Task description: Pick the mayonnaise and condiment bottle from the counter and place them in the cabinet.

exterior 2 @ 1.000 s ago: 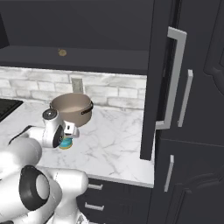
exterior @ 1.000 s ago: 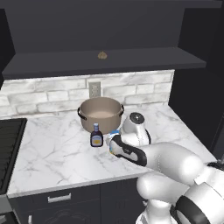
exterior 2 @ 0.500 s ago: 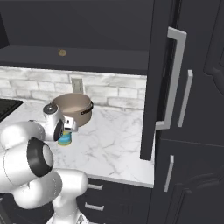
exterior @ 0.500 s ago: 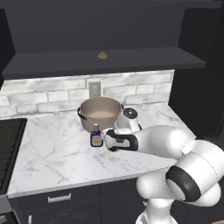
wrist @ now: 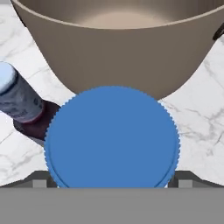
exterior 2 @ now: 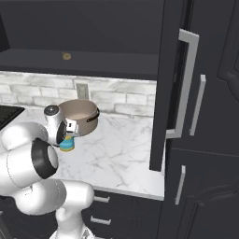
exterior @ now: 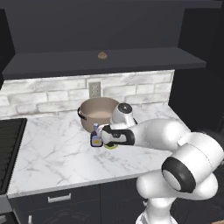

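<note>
White marble counter [exterior: 52,153] over dark drawers. Gripper [exterior: 106,136] low over the mayonnaise [wrist: 112,138], jaws spread wide, apparently one fingertip either side of its blue lid, gripping it. Condiment bottle [exterior: 96,137] upright just beside the jar. Brown pot [exterior: 98,113] close behind both. Farther up, dark cabinet [exterior: 131,59] shelf carries one small brown object [exterior: 102,55].
</note>
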